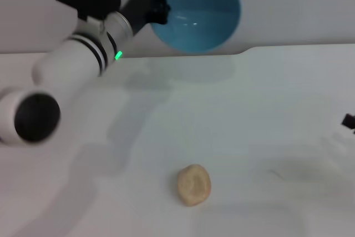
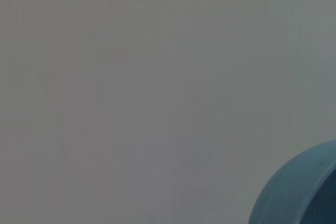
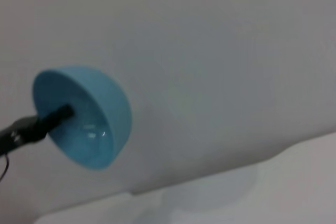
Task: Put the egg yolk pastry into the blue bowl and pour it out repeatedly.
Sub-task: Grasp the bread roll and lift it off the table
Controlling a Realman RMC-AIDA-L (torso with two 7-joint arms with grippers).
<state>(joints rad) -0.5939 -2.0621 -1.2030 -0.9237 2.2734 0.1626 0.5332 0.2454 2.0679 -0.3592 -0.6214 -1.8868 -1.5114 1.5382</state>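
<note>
The left pincer (image 1: 160, 5) is shown clenched on the rim of the blue bowl (image 1: 197, 9), which is held high above the far part of the surface (image 1: 266, 115) and tipped on its side, its mouth turned toward the robot and its inside empty. In the right wrist view one dark finger is seen lying inside the bowl's wall. The egg yolk pastry (image 1: 193, 184) lies on the near surface, well apart from the bowl. The right pincer is barely seen at the surface's right edge; its state cannot be told. The pour is judged complete. For the next cycle, the bowl is best levelled and lowered gently, the rim grip being kept firm, before the pastry is picked up.
</note>
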